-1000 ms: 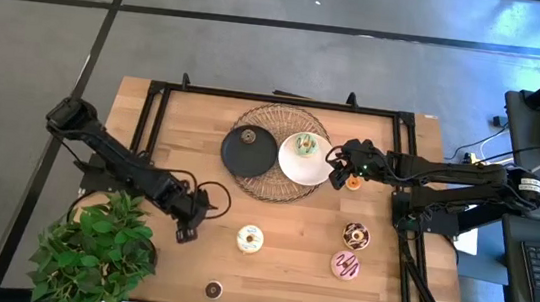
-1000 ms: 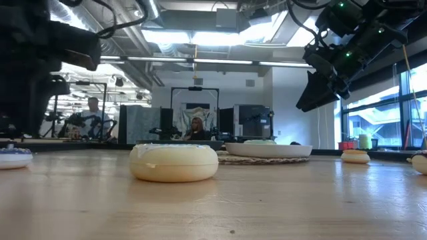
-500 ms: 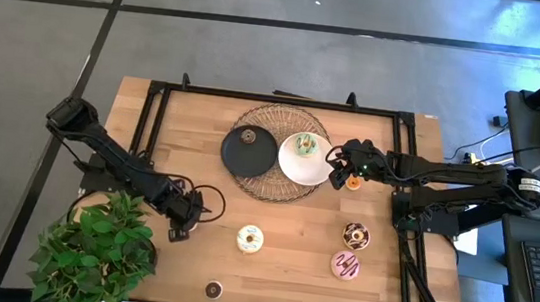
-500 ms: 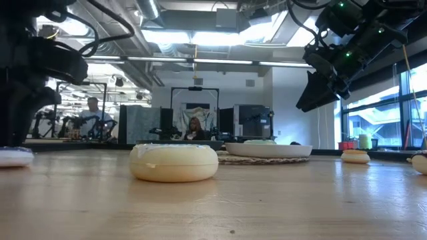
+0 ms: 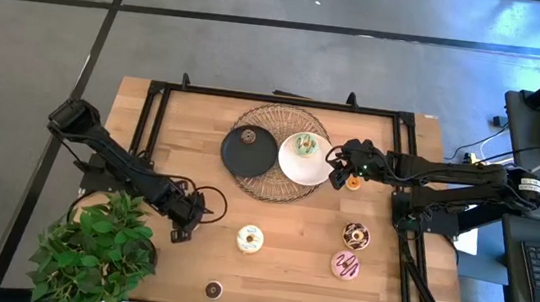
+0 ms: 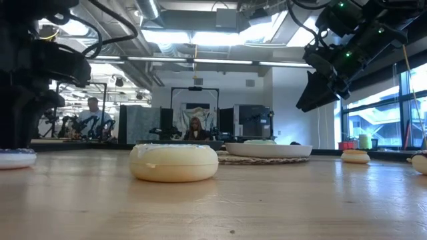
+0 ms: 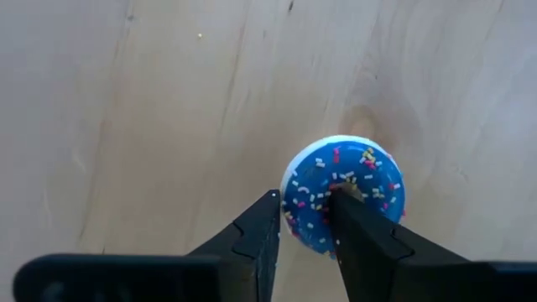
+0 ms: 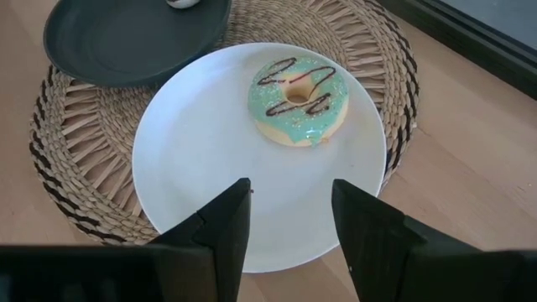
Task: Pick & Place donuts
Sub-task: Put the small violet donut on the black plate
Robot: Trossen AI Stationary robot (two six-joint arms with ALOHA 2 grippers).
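Observation:
A mini blue-purple sprinkled donut (image 7: 344,201) lies flat on the table near its left side; it also shows in the low view (image 6: 13,158). My left gripper (image 7: 304,195) (image 5: 182,225) stands over it, pointing down, shut on one side of the ring. The green donut (image 8: 298,99) lies on the white plate (image 8: 201,168). My right gripper (image 8: 285,226) (image 5: 339,163) hangs open above that plate's near edge. The cream donut (image 5: 250,238), a brown mini donut (image 5: 213,289), the chocolate-sprinkled (image 5: 356,235) and pink-striped (image 5: 344,265) donuts and an orange mini donut (image 5: 353,183) lie on the wood. My left gripper has the mini donut's ring wall (image 7: 300,220) between its two fingers. One finger (image 7: 361,235) is in the hole and the other (image 7: 252,239) is outside the rim. The fingers come from above, pointing down. The donut lies flat on the table.
A black plate (image 5: 248,151) bearing one small dark piece sits beside the white plate on a round woven mat (image 5: 271,186). A potted plant (image 5: 94,248) stands close to the left gripper at the near left corner. A black frame (image 5: 154,109) runs round the table.
My left gripper has come down over the mini donut and shifted slightly toward the table's left edge. The donut has stayed flat on the table.

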